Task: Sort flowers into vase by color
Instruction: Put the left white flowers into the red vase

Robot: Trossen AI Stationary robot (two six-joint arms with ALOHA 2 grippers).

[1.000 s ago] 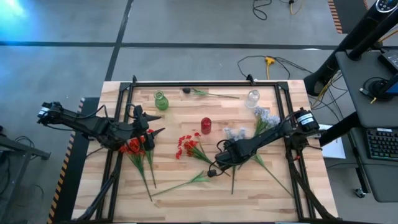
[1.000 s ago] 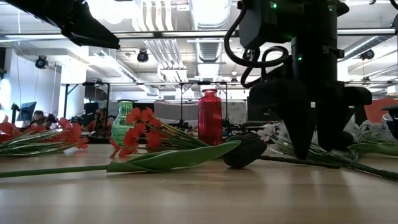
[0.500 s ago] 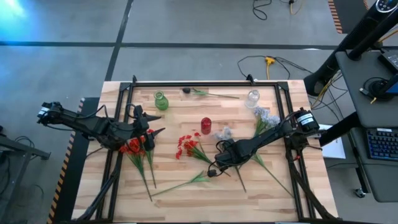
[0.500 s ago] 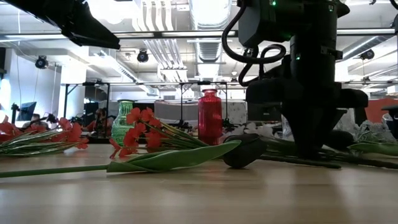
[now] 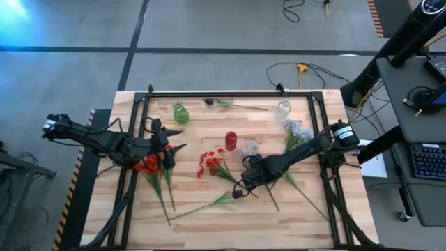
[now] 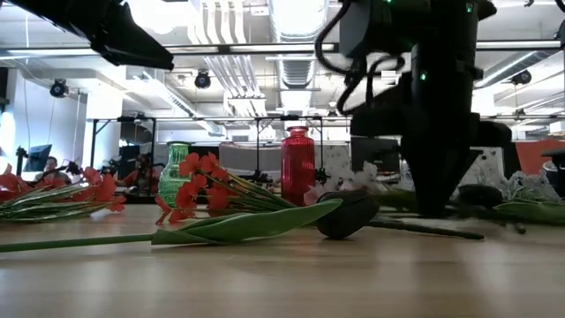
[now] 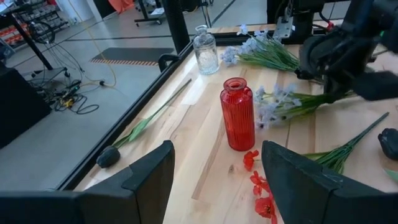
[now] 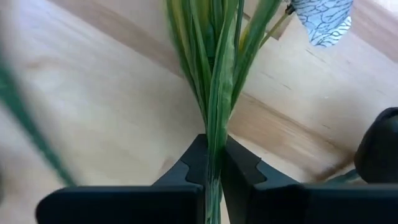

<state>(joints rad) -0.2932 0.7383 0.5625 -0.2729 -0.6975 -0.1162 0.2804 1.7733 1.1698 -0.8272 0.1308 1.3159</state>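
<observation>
From above, my right gripper (image 5: 249,173) sits mid-table, clamped on a pale blue-white flower (image 5: 249,148) whose bloom lies just beside the red vase (image 5: 231,140). My left gripper (image 5: 175,148) waits, fingers apart, over red flowers (image 5: 148,164).

At table height, bare wood lies in front.

My right wrist alone shows the fingers (image 8: 193,163) pinching the green stalks (image 8: 216,87).

A red vase (image 6: 297,165) stands behind red flowers (image 6: 201,184) and a dark bud (image 6: 349,215).
</observation>
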